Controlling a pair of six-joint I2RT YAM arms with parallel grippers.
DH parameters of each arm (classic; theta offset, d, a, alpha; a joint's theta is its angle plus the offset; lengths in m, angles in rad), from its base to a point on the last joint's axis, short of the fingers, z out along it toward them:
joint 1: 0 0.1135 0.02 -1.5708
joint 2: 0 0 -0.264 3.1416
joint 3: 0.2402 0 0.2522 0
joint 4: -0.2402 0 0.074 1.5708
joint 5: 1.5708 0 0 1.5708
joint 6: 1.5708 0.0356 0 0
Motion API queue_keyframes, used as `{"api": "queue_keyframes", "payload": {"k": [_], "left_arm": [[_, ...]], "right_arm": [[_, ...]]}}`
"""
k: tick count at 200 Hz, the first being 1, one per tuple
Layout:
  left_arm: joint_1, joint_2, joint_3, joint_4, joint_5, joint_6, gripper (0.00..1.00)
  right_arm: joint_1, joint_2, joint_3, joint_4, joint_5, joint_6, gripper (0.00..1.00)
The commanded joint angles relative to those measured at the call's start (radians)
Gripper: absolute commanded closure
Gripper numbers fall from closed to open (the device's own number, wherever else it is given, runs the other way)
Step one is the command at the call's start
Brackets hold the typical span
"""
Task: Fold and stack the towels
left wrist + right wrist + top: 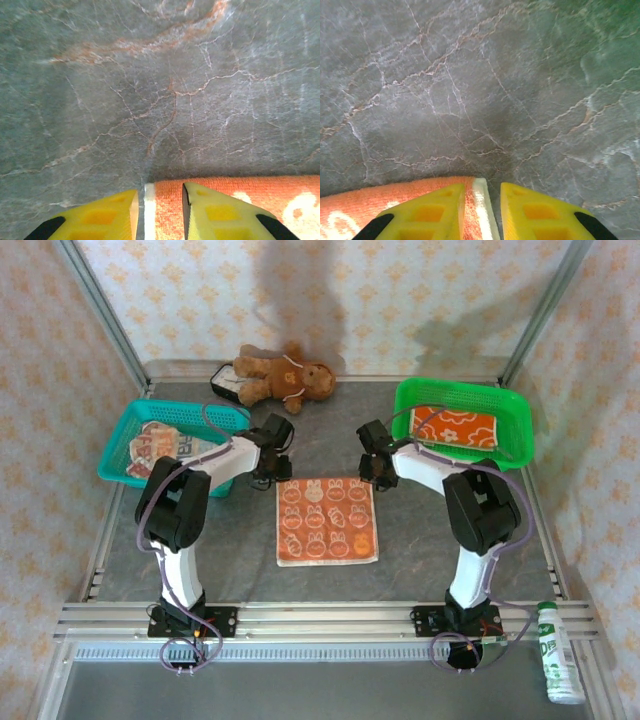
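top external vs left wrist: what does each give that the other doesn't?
Top external adds the teddy bear, teal basket, green basket holding a flowered towel, and a bottle. Left wrist adds the close-up: yellow fingers apart, astride the orange towel at its white-edged corner. Both share that towel, the left gripper and the grey table.

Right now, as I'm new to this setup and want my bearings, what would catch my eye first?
An orange towel with cartoon figures lies spread flat mid-table, with the left gripper and right gripper open over its two far corners. Bright baskets flank it: a green basket at far right holds an orange flowered towel, and a teal basket on the left holds a cream towel. A brown teddy bear lies at the far edge.
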Motion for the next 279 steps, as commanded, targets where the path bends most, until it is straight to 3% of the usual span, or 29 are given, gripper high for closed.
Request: {"api": "queue_keyframes", "payload": {"k": [1, 53, 87, 113, 139, 163, 172, 279], "left_arm": [[0.006, 0.044, 0.026, -0.006, 0.022, 0.017, 0.71], [0.006, 0.076, 0.021, -0.004, 0.031, 0.020, 0.71], [0.006, 0.087, 0.015, -0.003, 0.034, 0.023, 0.74], [0.006, 0.087, 0.006, 0.007, 0.047, 0.018, 0.80], [0.005, 0.085, -0.003, 0.018, 0.062, 0.005, 0.84], [0.004, 0.072, -0.016, 0.032, 0.072, -0.009, 0.92], [0.004, 0.065, -0.019, 0.034, 0.074, -0.012, 1.00], [0.011, -0.108, 0.062, -0.049, 0.057, 0.040, 1.00]], "right_arm": [[0.001, 0.031, -0.001, 0.019, -0.015, -0.007, 0.74], [0.000, 0.071, 0.011, 0.024, -0.020, -0.016, 0.73], [0.000, 0.089, 0.002, 0.034, -0.035, -0.017, 0.82], [0.000, 0.092, -0.016, 0.049, -0.052, -0.009, 0.90], [0.001, 0.098, -0.026, 0.050, -0.054, 0.001, 0.91], [0.000, 0.088, -0.045, 0.059, -0.059, 0.007, 1.00], [0.000, 0.076, -0.051, 0.062, -0.057, 0.010, 1.00], [0.000, -0.110, 0.010, -0.002, -0.004, -0.040, 1.00]]}}
